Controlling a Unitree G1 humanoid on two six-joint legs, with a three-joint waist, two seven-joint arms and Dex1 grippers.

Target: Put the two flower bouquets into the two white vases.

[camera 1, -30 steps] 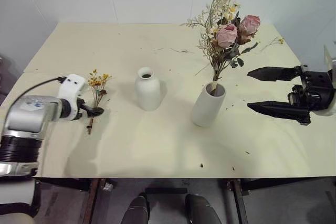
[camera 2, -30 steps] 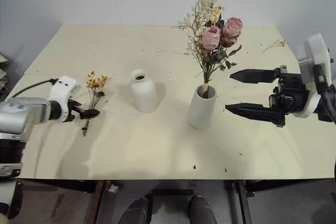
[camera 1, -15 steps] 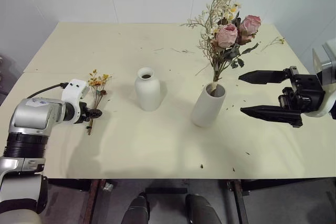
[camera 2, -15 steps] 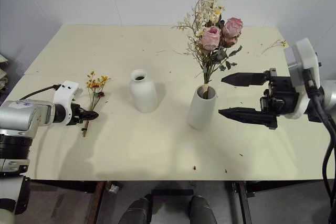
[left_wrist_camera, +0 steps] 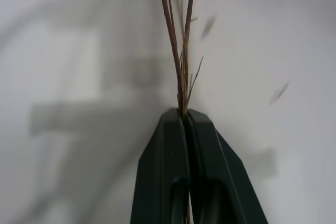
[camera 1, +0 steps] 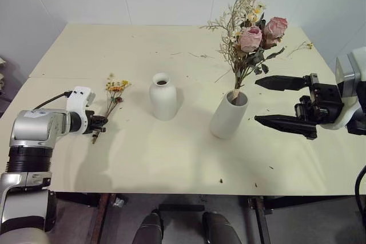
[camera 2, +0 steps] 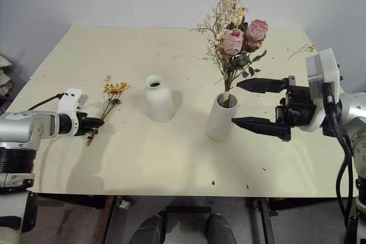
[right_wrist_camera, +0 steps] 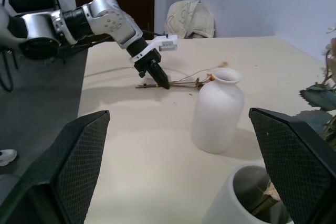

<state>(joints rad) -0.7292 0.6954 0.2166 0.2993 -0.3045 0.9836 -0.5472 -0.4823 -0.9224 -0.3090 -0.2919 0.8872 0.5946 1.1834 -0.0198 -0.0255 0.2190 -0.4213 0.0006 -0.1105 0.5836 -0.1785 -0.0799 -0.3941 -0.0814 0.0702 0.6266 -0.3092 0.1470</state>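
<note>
On the squat vase's [camera 1: 163, 96] left, my left gripper [camera 1: 100, 123] is pinched fully closed on the lower stems of the small sprig [camera 1: 113, 96], whose thin stalks run straight out from between the two black fingers [left_wrist_camera: 163, 171] in the left wrist view. The sprig's long axis slants up and away from the grip toward the squat vase, its orange-yellow heads nearer that vase than the stem ends are, and it lies low over the table [camera 1: 143, 158]. The squat vase stands upright with its narrow mouth empty, so I judge that the coming move turns on swinging the stem ends, which now point away from the vase, round and down into that neck; my left arm is plainly the nearer one. To the squat vase's right, the tall cylinder vase [camera 1: 227, 116] already holds the large rose bunch [camera 1: 251, 35]. Further right, my right gripper [camera 1: 269, 102] hangs spread wide and empty, just beside the tall vase.
</note>
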